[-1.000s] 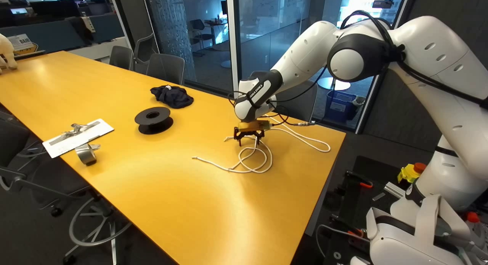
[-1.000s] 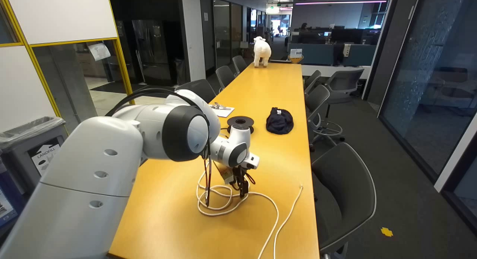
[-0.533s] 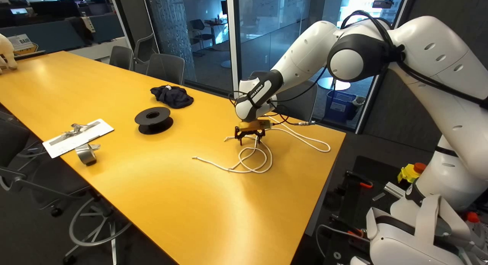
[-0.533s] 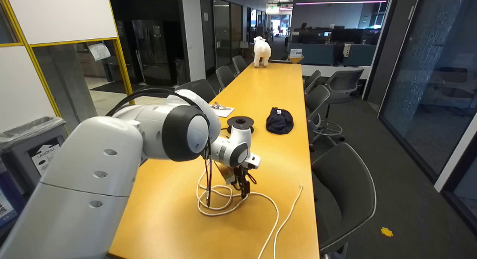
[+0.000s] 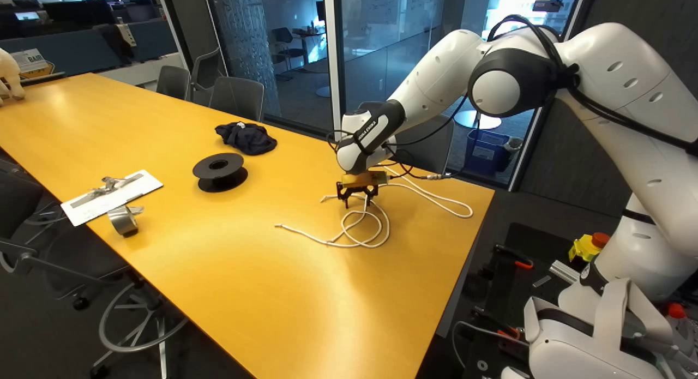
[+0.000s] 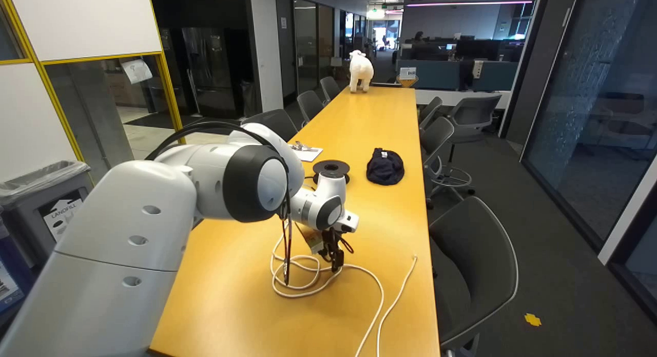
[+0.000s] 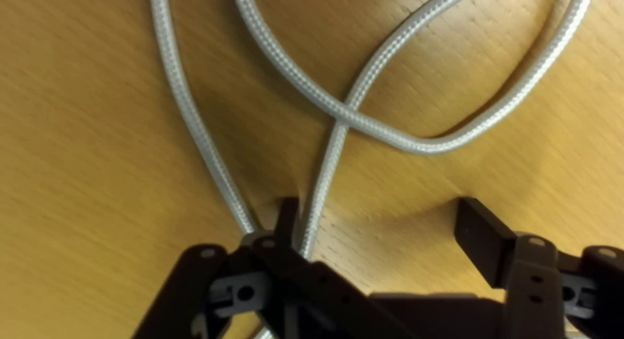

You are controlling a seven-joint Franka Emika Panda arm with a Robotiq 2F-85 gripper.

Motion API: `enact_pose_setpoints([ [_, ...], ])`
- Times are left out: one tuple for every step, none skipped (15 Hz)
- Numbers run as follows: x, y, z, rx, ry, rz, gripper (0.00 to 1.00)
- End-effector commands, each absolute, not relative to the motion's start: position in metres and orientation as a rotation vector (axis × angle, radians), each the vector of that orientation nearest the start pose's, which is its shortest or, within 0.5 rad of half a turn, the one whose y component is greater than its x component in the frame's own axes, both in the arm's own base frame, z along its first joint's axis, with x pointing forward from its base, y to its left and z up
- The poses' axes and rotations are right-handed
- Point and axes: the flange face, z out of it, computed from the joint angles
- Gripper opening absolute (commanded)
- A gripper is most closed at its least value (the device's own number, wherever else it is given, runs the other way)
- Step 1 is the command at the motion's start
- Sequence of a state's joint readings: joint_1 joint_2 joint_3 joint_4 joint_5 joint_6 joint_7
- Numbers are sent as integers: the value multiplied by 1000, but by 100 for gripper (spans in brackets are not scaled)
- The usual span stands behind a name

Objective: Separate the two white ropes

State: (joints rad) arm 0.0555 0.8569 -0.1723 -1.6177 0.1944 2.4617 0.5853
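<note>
Spread, the black two-fingered pincer [image 7: 378, 213] straddled one strand [image 7: 322, 189] of the thin, braided white ropes [image 7: 347, 114], well apart from the round black spool [image 5: 221, 174].

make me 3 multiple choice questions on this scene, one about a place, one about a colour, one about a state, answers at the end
1. Where is the black spool?
A on a chair
B on the table
C on the floor

2. What colour is the bunched cloth?
A red
B yellow
C dark blue

3. How does the gripper stand?
A open
B shut
C out of view

Answers:
1 B, both exterior views show the spool resting on the table.
2 C, the cloth looks dark blue in both exterior views, apart from a small light patch.
3 A, the wrist view shows its fingers apart, with a stretch of white rope showing between them, not pinched.
</note>
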Motion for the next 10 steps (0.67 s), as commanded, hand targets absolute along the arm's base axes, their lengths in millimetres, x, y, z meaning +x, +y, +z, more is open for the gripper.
enact_pose_setpoints([
  [679,-65,137,-2933,1210,-27,49],
  [680,-66,138,-2937,1207,-31,42],
  [680,-67,139,-2942,1203,-33,34],
  [680,-69,140,-2948,1199,-33,27],
  [680,-70,141,-2952,1196,-32,20],
  [681,-72,142,-2955,1191,-32,11],
  [681,-73,142,-2956,1189,-29,4],
  [682,-75,142,-2956,1180,-14,0],
  [683,-76,142,-2949,1165,1,0],
  [683,-77,142,-2948,1163,7,0],
])
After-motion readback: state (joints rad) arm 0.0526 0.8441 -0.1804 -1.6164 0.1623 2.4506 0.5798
